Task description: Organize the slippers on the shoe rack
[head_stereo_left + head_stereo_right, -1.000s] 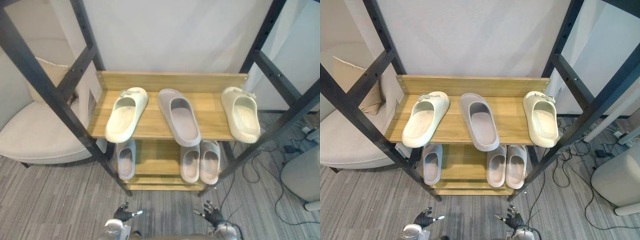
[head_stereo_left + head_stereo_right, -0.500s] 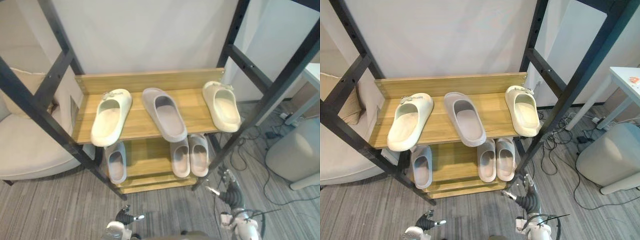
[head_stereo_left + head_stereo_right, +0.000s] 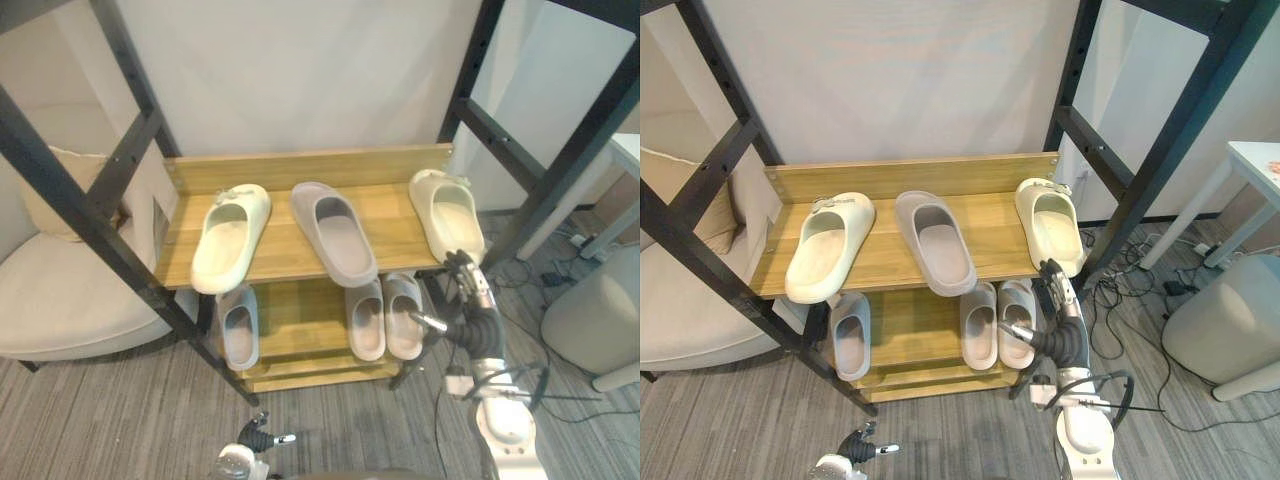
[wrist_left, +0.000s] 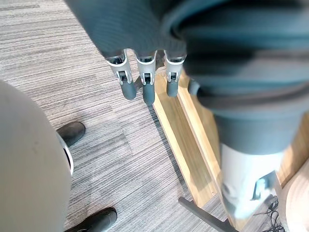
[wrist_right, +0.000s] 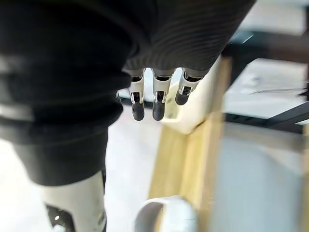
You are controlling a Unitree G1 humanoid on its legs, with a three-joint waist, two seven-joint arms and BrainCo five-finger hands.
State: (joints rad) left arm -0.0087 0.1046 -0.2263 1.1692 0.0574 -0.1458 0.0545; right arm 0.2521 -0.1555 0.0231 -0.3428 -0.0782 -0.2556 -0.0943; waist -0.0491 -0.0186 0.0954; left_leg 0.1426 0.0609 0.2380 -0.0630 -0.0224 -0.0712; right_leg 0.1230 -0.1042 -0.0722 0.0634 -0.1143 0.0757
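Note:
The wooden shoe rack [image 3: 300,165] has at least three shelves. On the top shelf lie a cream slipper [image 3: 230,235] at the left, a grey slipper [image 3: 335,232] in the middle and a second cream slipper [image 3: 447,215] at the right end. A single grey slipper [image 3: 238,325] and a grey pair [image 3: 385,316] sit on the shelf below. My right hand [image 3: 472,300] is raised just in front of the right cream slipper's near end, open, apart from it. In the right wrist view its straight fingers [image 5: 157,99] point at that slipper [image 5: 195,108]. My left hand [image 3: 258,437] hangs low in front of the rack, open.
Black metal frame posts [image 3: 95,215] slant on both sides of the rack. A beige armchair [image 3: 60,295] stands at the left. A grey rounded stool [image 3: 600,320] and loose cables [image 3: 545,275] lie at the right, with a white table corner [image 3: 1260,160] beyond.
My right hand has risen to the right end of the top shelf. The camera has shifted. The left hand stays low and the slippers have not moved.

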